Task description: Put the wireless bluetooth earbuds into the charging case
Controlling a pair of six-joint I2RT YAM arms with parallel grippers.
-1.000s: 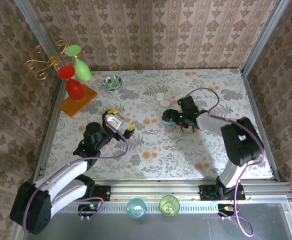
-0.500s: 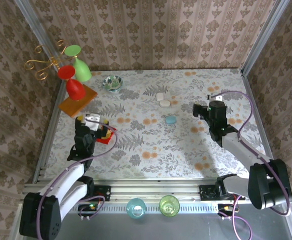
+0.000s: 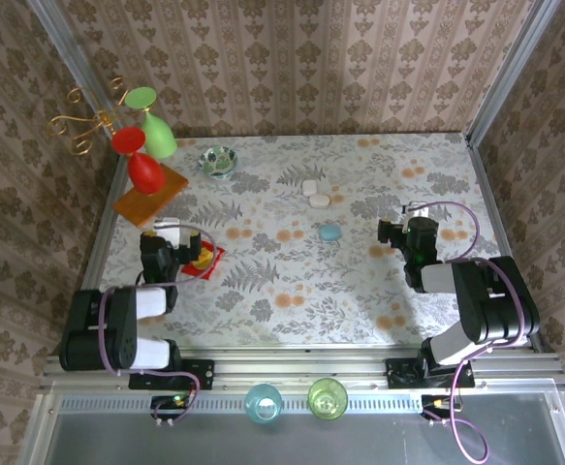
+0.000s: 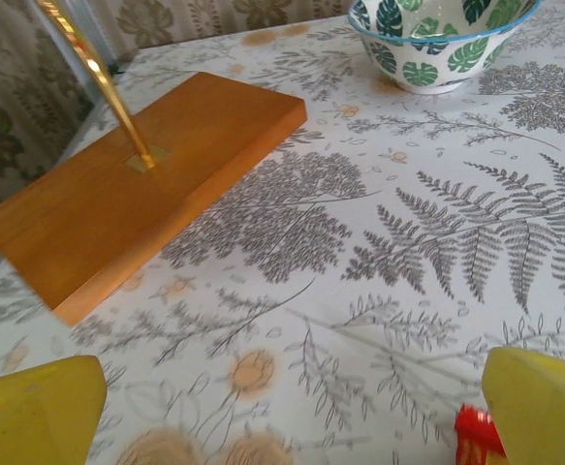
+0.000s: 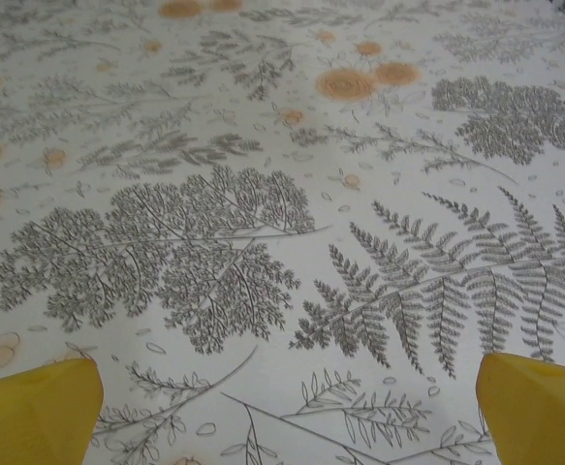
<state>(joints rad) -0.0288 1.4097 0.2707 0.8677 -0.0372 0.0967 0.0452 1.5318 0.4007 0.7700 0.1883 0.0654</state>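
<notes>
We see the blue charging case (image 3: 330,232) lying near the middle of the table (image 3: 282,291), with two whitish cases (image 3: 319,201) close behind it. Well apart on either side, our left tool (image 4: 287,417) and right tool (image 5: 282,412) hover low, both spread wide and empty. A wooden base (image 4: 137,184) lies ahead of the left tool.
</notes>
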